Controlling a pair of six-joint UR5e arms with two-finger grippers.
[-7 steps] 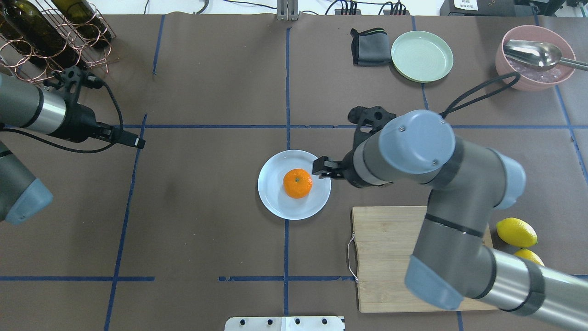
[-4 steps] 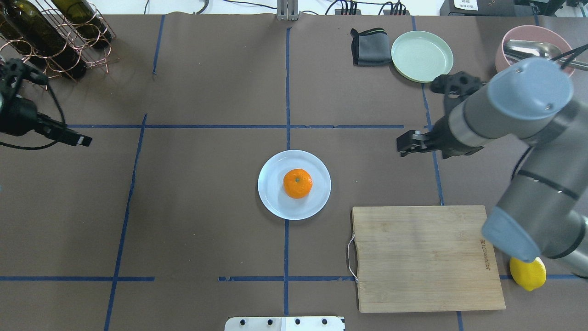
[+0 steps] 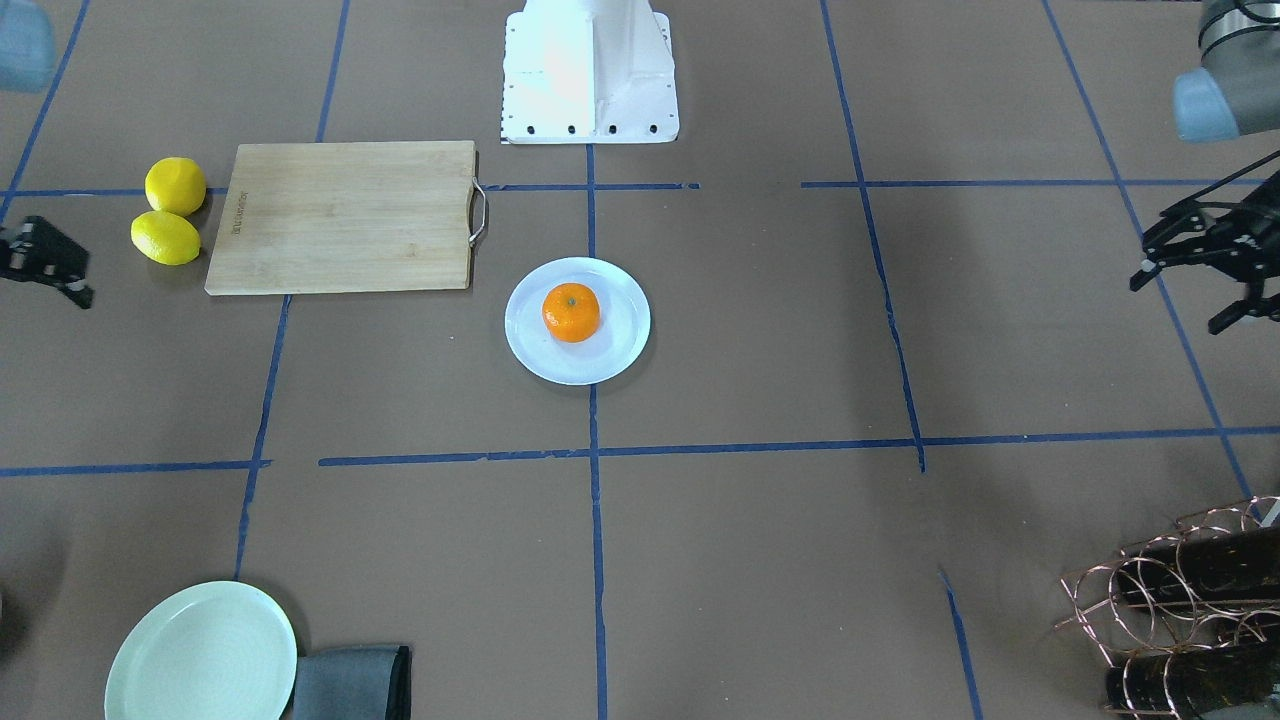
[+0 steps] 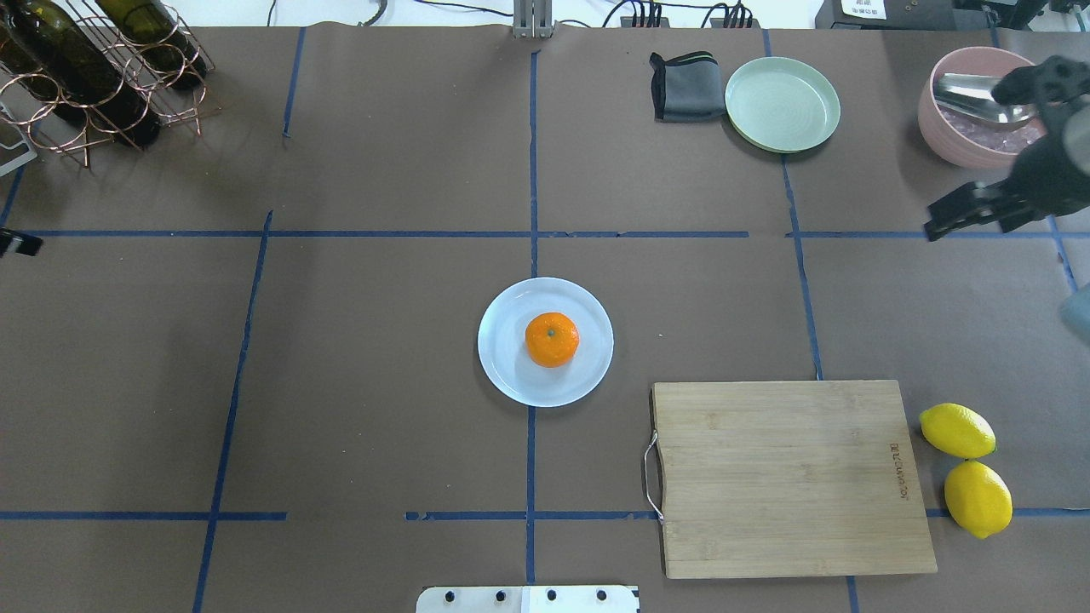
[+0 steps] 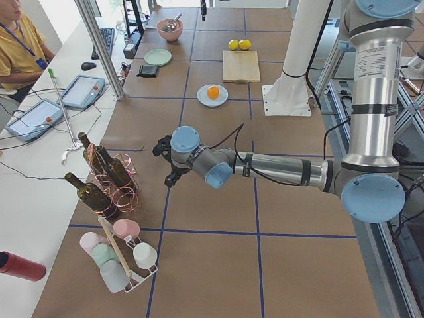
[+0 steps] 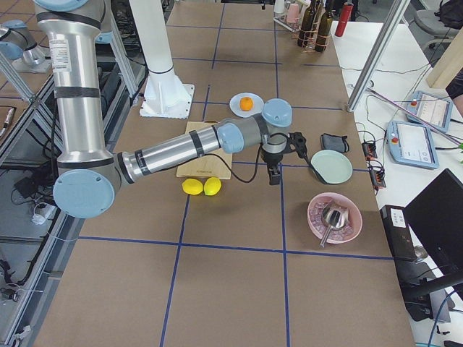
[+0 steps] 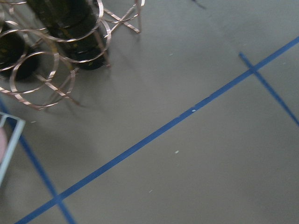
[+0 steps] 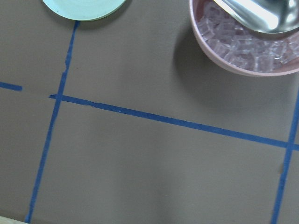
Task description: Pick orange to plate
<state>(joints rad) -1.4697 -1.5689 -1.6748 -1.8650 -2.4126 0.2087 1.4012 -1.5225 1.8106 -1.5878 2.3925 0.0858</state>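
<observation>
The orange (image 4: 552,339) sits near the middle of the pale blue-white plate (image 4: 509,375) at the table's centre, stem dimple up, and also shows from the front as the orange (image 3: 571,312) on the plate (image 3: 622,348). Nothing touches it. My right gripper (image 4: 930,225) hangs open and empty far to the right, beside the pink bowl. From the front, only part of it shows at that view's left edge. My left gripper (image 3: 1180,300) is open and empty at the far left of the table, near the bottle rack.
A wooden cutting board (image 4: 792,477) lies right of the plate, with two lemons (image 4: 958,430) beyond it. At the back right are a pale green plate (image 4: 782,104), a grey cloth (image 4: 685,87) and a pink bowl (image 4: 962,136) with ice and a spoon. A copper bottle rack (image 4: 94,77) stands back left.
My right arm has drawn back from beside the plate to the far right edge. The left arm has withdrawn almost out of the overhead view. The orange has stayed on the plate.
</observation>
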